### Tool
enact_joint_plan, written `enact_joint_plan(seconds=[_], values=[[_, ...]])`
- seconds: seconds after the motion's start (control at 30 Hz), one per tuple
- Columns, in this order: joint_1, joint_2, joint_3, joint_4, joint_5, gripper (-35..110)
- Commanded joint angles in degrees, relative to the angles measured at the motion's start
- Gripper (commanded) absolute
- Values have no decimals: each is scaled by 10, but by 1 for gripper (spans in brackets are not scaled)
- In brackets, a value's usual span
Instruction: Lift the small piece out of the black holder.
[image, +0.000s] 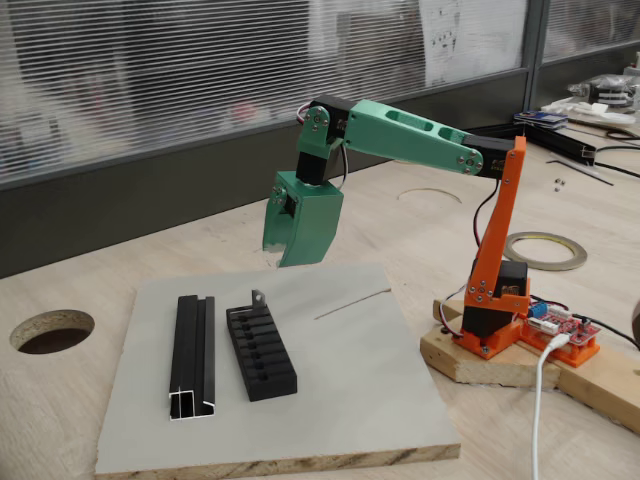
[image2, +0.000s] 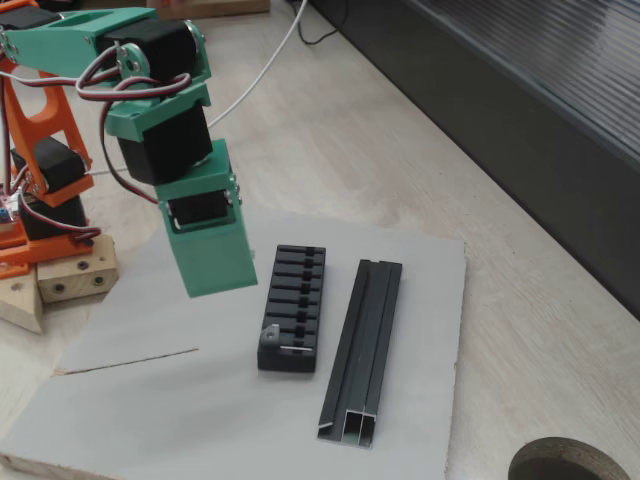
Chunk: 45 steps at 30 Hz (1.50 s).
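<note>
1. The green two-finger gripper (image: 296, 250) hangs above the far edge of the grey board (image: 370, 400), holding nothing; its jaws are parted.
2. The tiny grey metal tab (image: 259, 298) stands upright in the end slot of the short black slotted block (image: 262, 355), clear of the gripper.
3. A longer black channel rail (image: 192, 356) lies beside the block.
4. A thin brown cut runs into the board from its edge.

The robot arm (image: 420, 130) has green upper parts and an orange lower part. Black motor blocks (image2: 165, 140) sit at the joints. The tool (image: 300, 225) is green with flat, wide sides. Thin red and black wires (image2: 100, 75) loop near the joints. Small screws dot the orange base (image: 490, 320).
</note>
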Motion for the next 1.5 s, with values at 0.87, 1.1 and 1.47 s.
enact_joint_plan(seconds=[0.87, 1.1, 1.47], values=[[5, -111, -15, -62, 93, 41], [7, -112, -5, -121, 93, 41], [3, -153, -5, -121, 93, 41]])
